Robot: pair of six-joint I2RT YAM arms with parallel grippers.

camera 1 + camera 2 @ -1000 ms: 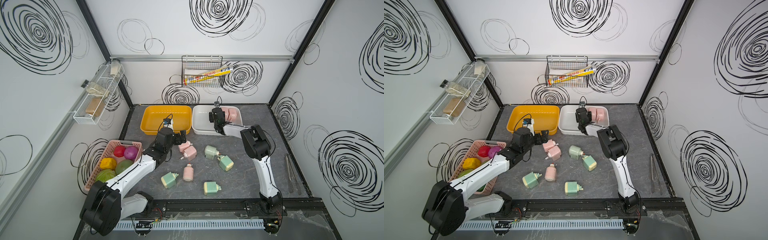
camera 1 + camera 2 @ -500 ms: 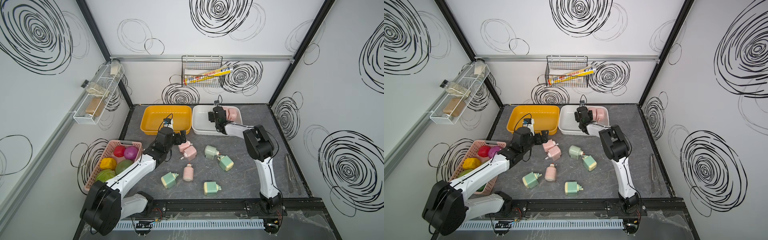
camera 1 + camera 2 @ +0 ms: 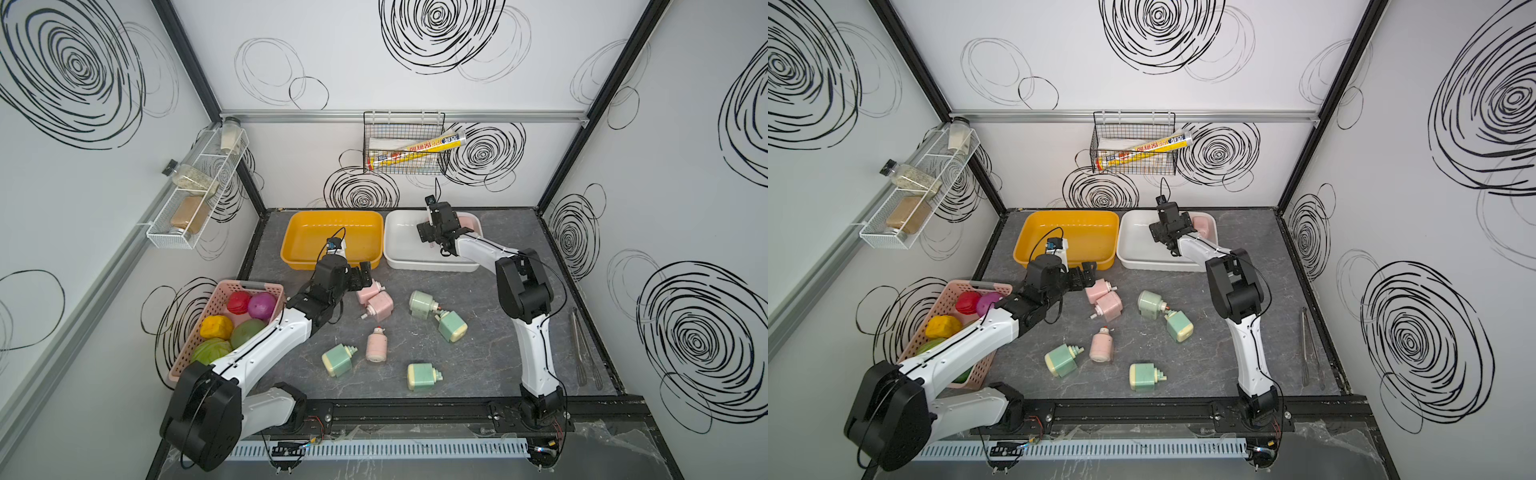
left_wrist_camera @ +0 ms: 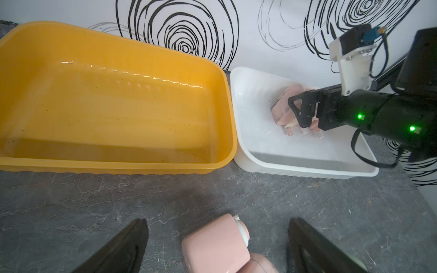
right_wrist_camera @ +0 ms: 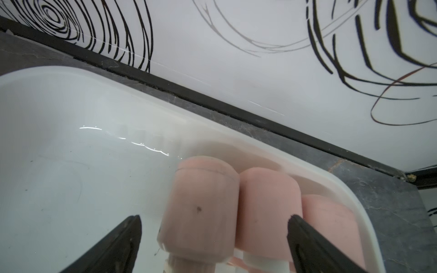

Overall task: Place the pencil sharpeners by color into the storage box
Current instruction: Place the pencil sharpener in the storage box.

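Three pink pencil sharpeners [image 5: 203,208] lie side by side in the far right corner of the white storage box [image 3: 428,266]. My right gripper [image 5: 214,218] hovers open just above them, holding nothing. The yellow storage box [image 3: 328,264] beside it is empty. On the table lie three more pink sharpeners [image 3: 380,306] and several mint green ones [image 3: 452,326]. My left gripper [image 4: 217,222] is open low over the table in front of the yellow box. A pink sharpener [image 4: 215,243] lies between its fingers, untouched.
A pink basket [image 3: 249,286] of toy fruits stands at the left, beside my left arm. Metal tongs [image 3: 584,349] lie along the table's right edge. A wire rack [image 3: 405,143] hangs on the back wall above the boxes.
My right gripper's jaws have spread wide over the white box, leaving a pink sharpener lying next to the other two. The left arm has stayed still.
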